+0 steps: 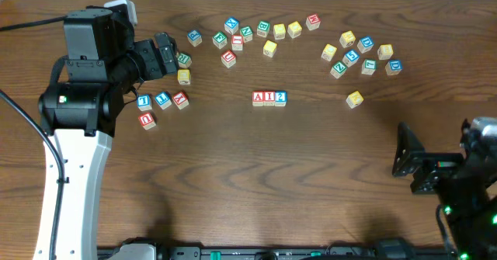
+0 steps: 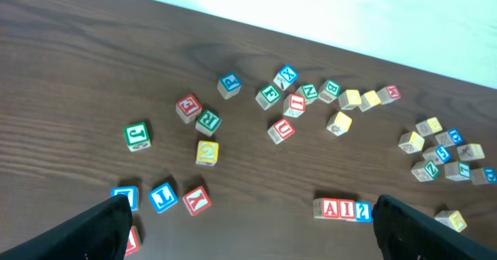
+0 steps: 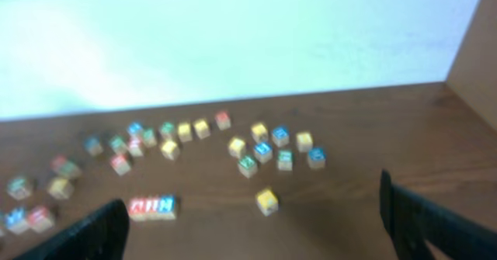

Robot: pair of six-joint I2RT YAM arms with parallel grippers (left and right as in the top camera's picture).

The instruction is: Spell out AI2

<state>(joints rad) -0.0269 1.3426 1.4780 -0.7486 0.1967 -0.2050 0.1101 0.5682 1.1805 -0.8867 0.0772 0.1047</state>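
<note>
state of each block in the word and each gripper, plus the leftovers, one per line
A cube, face up, left end of the row
I cube, face up, middle of the row, flush against both neighbours
2 cube, face up, right end of the row
left gripper, open, holding nothing
right gripper, open, holding nothing
loose cubes, scattered, apart from the row

Three wooden cubes touching in a row spell AI2: a red "A" on the A cube (image 2: 330, 209), a red "I" on the I cube (image 2: 346, 209) and a blue "2" on the 2 cube (image 2: 362, 211). Farther left, a green-framed cube (image 2: 137, 135) shows a green "J", and a red-framed cube (image 2: 281, 130) shows a tilted red "U". Some of the other cubes' letters are too small or blurred to read.
</note>
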